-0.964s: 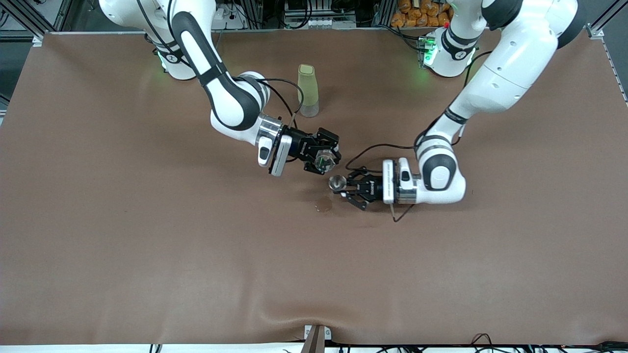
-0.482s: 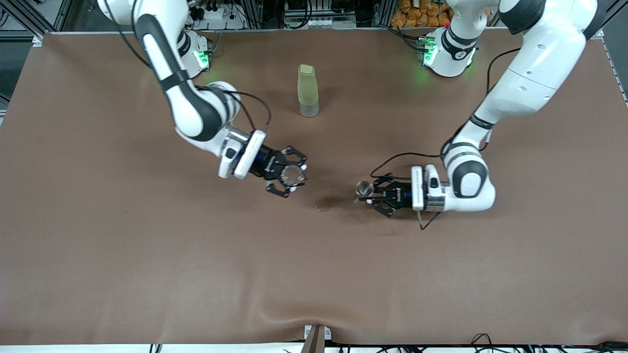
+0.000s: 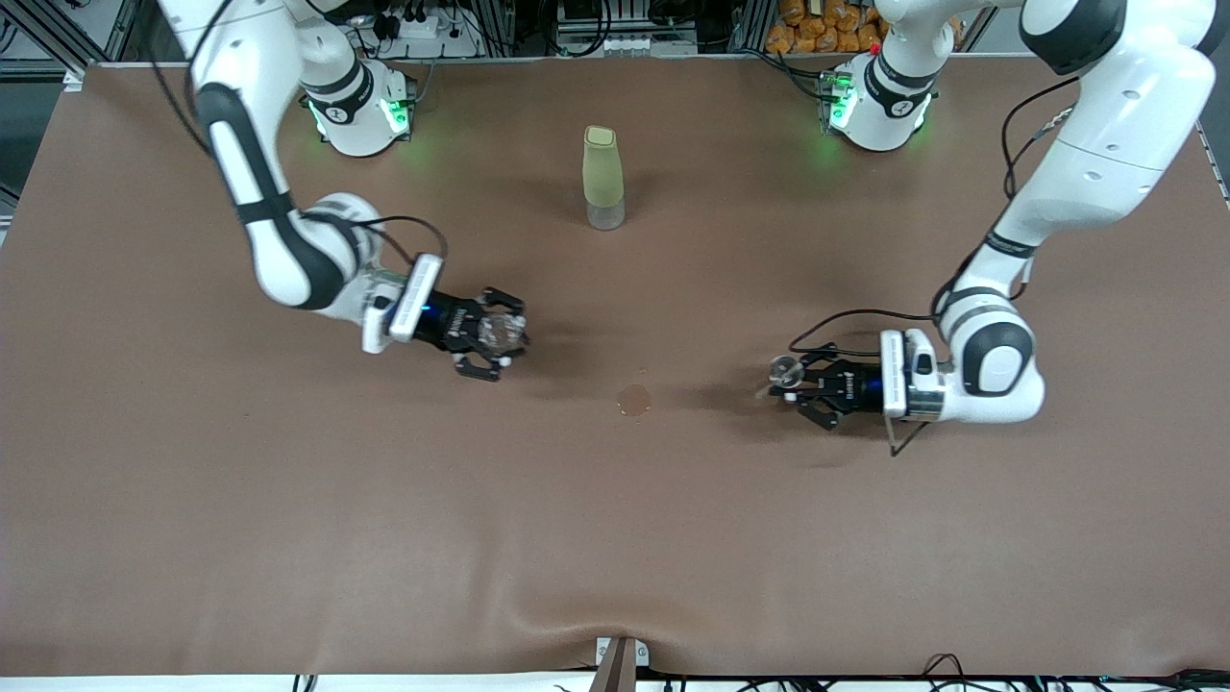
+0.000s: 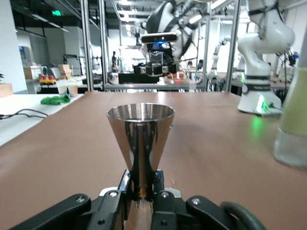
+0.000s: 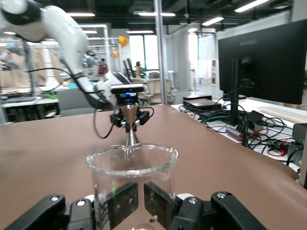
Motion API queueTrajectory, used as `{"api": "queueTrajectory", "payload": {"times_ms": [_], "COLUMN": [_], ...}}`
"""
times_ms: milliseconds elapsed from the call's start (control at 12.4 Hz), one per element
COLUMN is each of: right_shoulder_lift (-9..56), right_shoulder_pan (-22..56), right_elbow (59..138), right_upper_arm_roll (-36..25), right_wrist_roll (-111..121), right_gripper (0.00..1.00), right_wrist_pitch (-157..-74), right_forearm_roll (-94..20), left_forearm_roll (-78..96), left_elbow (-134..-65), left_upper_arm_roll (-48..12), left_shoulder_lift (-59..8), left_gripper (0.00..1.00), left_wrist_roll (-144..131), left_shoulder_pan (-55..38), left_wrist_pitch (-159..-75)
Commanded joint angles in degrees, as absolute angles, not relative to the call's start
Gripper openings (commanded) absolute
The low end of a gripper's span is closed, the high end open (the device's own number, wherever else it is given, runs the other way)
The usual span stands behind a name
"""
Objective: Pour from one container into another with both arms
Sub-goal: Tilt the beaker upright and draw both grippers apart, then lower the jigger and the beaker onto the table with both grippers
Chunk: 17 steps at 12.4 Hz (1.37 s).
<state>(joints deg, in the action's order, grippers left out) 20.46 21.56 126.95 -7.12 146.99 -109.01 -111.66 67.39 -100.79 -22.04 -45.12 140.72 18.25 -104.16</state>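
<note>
My left gripper [image 3: 796, 377] is shut on the narrow waist of a shiny metal jigger [image 3: 784, 366], which stands upright with its cone open upward [image 4: 140, 139]. My right gripper [image 3: 500, 336] is shut on a clear glass beaker [image 3: 498, 330]. The beaker also stands upright, and the dark finger pads [image 5: 123, 203] show through its wall [image 5: 132, 165]. Both hands hover well above the brown table cover, apart from each other, on either side of a small wet spot [image 3: 633, 399]. Each wrist view shows the other arm's gripper at a distance.
A tall pale green bottle with a clear base [image 3: 602, 178] stands on the table between the two arm bases, also seen in the left wrist view as the bottle [image 4: 292, 124]. The right arm's white base [image 4: 261, 91] stands near it.
Both arms have drawn apart, each toward its own end of the table, carrying its container away from the wet spot. The beaker has come back from tilted to upright.
</note>
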Motion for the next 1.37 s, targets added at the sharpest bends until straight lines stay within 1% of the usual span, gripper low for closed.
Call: {"api": "queueTrajectory", "payload": {"times_ms": [0,161,321,482,723,884,1125,1286], "right_shoulder_lift": [18.89,19.16,19.51,20.21,23.45,27.92,37.5,40.33], "right_shoulder_pan": [12.6,8.46,6.43,4.23,-0.77,-3.33,-5.62,-5.98], "right_elbow": [129.46,129.46,129.38,129.2,128.94,128.15,122.98,121.12], "right_upper_arm_roll": [-6.59,-9.47,-15.0,-19.14,-20.21,-20.13,-20.04,-19.95], "right_wrist_roll": [149.58,150.64,151.25,152.48,156.69,161.43,166.63,168.21], "right_gripper": [0.0,0.0,0.0,0.0,0.0,0.0,0.0,0.0], "right_wrist_pitch": [-101.8,-96.88,-91.43,-87.73,-83.51,-82.36,-79.02,-79.01], "right_forearm_roll": [-100.59,-91.8,-83.1,-77.28,-72.96,-72.77,-72.86,-73.56], "left_forearm_roll": [61.54,58.73,55.82,53.53,52.56,52.56,52.56,52.56], "left_elbow": [-100.63,-100.63,-100.37,-99.58,-98.7,-97.66,-96.77,-96.07], "left_upper_arm_roll": [-22.24,-22.06,-22.06,-22.06,-22.06,-22.06,-20.75,-19.43], "left_shoulder_lift": [-44.38,-44.91,-45.61,-46.49,-47.72,-49.82,-51.67,-52.64], "left_gripper": [0.0,0.0,0.0,0.0,0.0,0.0,0.0,0.0], "left_wrist_roll": [140.54,141.15,141.42,141.68,141.59,141.59,142.46,142.65], "left_shoulder_pan": [22.75,25.74,29.08,32.24,36.38,38.4,38.58,38.58], "left_wrist_pitch": [-100.73,-98.71,-98.18,-97.65,-97.56,-96.86,-96.24,-96.15]}}
